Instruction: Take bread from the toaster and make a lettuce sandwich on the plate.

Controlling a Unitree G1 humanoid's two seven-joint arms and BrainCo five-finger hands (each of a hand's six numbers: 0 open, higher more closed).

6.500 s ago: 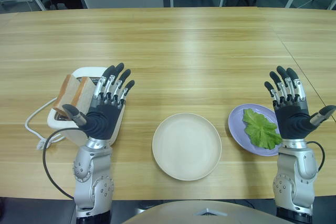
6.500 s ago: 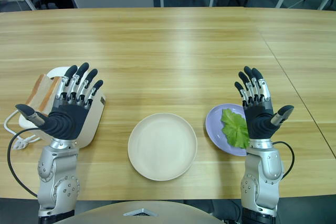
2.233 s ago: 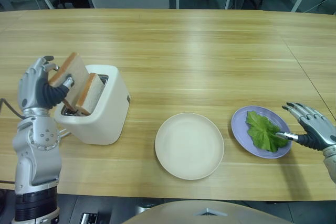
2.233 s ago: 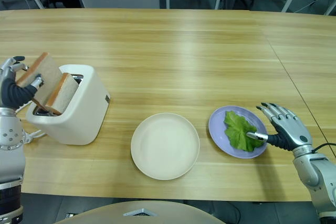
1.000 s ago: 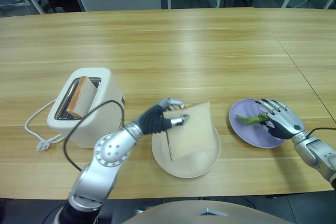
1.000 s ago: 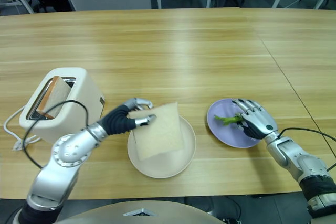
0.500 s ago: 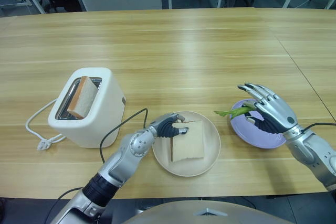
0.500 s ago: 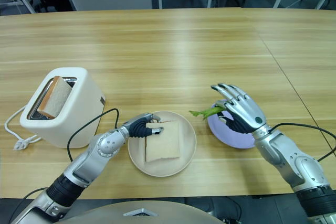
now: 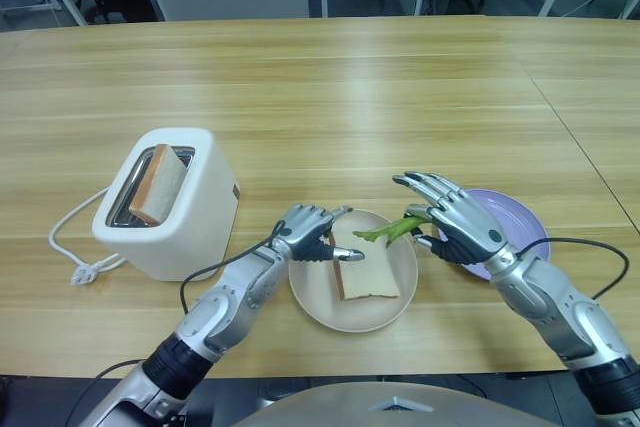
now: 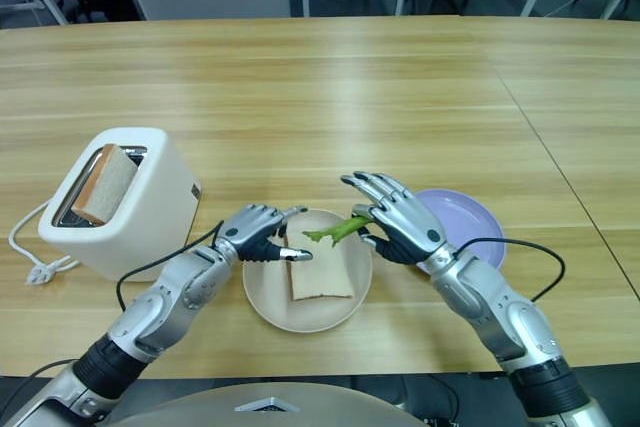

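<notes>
The right hand [image 9: 460, 232], fingers half spread, pinches a limp green lettuce leaf [image 9: 390, 232] by one end above the two o'clock rim of the round beige plate [image 9: 313, 300] in the left eye view. With so thin a hold, we judge it could slip and miss the square white bread slice [image 9: 368, 275]. In the right eye view the left hand [image 10: 252, 232] sits at the slice's ten o'clock corner. We cannot tell its grip, but it could nudge the bread or block the leaf.
</notes>
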